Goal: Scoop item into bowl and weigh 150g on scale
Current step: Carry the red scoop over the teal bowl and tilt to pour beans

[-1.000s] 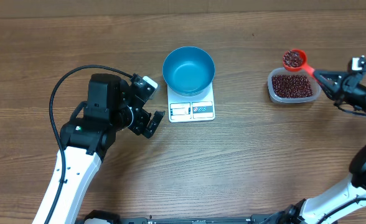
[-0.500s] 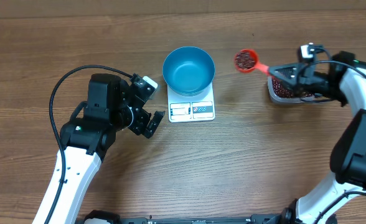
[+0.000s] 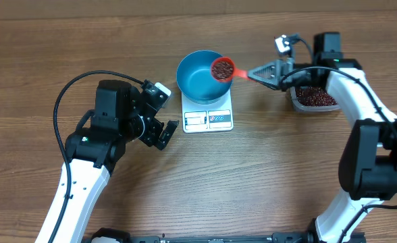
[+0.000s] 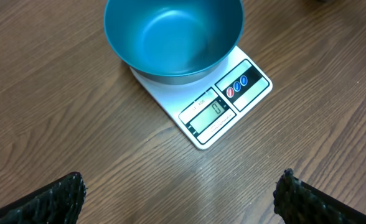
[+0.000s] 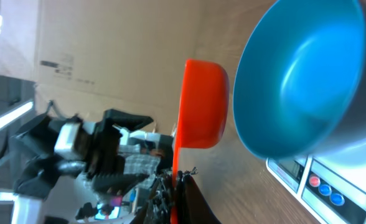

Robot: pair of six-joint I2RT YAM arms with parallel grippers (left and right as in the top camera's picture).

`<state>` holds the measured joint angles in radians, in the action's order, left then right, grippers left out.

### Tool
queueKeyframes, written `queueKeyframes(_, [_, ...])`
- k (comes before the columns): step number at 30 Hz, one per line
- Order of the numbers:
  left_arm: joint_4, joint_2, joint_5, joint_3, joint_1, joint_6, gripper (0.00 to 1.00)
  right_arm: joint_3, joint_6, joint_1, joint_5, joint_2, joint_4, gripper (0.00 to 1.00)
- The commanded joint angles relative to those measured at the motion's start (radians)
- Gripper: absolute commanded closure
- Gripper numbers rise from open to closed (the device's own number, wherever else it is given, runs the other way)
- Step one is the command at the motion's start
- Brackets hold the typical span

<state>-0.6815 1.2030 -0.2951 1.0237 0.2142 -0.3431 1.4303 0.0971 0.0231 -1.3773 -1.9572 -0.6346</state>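
Jaws of the left gripper (image 3: 168,110) stand fully apart, holding nothing, just left of the scale (image 3: 208,120), and I see the bowl (image 3: 197,84) sitting on the far part of that scale. Further on, the right gripper (image 3: 271,72) is closed tight on the handle of the orange scoop (image 3: 243,73), which hangs level over the right rim of the bowl with beans (image 3: 221,68) in its cup; more beans lie in the clear tub (image 3: 296,102) at the right.
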Motion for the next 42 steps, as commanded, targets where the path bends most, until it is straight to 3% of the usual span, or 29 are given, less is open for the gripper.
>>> queueKeyframes(1, [0.001, 0.007, 0.007, 0.015, -0.004, 0.010, 0.01, 0.014, 0.254, -0.055, 0.082, -0.003, 0.107, 0.96])
queueKeyframes(5, [0.001, 0.007, 0.007, 0.015, -0.004, 0.010, 0.00, 0.037, 0.304, -0.117, 0.194, -0.003, 0.161, 0.96])
queueKeyframes(24, [0.001, 0.007, 0.007, 0.015, -0.004, 0.010, 0.00, 0.267, 0.154, -0.316, 0.854, 0.012, -0.112, 0.96])
queueKeyframes(42, [0.001, 0.007, 0.007, 0.015, -0.004, 0.010, 0.01, 0.287, 0.087, -0.331, 0.972, 0.012, -0.225, 0.96])
